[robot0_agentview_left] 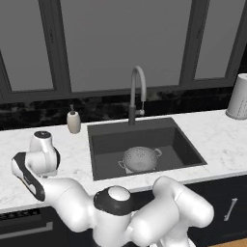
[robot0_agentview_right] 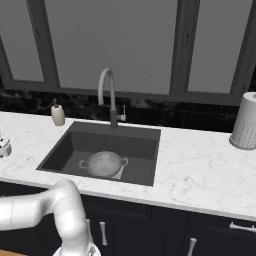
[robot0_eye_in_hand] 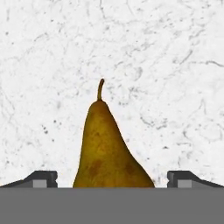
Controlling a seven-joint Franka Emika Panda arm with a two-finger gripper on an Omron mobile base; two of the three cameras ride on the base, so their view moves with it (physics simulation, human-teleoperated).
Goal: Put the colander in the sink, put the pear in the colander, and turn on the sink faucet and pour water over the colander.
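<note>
Pear (robot0_eye_in_hand: 109,146): orange-brown, speckled, thin curved stem pointing away from the hand camera; lying on white marbled counter (robot0_eye_in_hand: 175,65), framed between the two dark fingertips (robot0_eye_in_hand: 41,178) of the gripper (robot0_eye_in_hand: 112,179). Fingers spread wide, one to each side of the fruit, neither touching it; nothing held. Colander (robot0_agentview_left: 140,158): round silver-grey perforated bowl with two loop handles, sitting upright on the floor of the sink (robot0_agentview_left: 103,144), toward the front of the basin; seen likewise in the right base view (robot0_agentview_right: 104,164), with a lighter grey patch on the basin floor just beside it. Sink: dark grey rectangular recess set into the white marbled worktop. Sink faucet (robot0_agentview_left: 137,91): tall grey gooseneck behind the basin's rear edge, spout arching forward over the basin, small lever at the side; no water visible. Soap bottle (robot0_agentview_left: 73,120): small, pale, on the counter to the left of the basin near the dark backsplash. White perforated cylinder (robot0_agentview_left: 238,97): upright at the far right of the counter. Arm bent low over the counter left of the sink.
</note>
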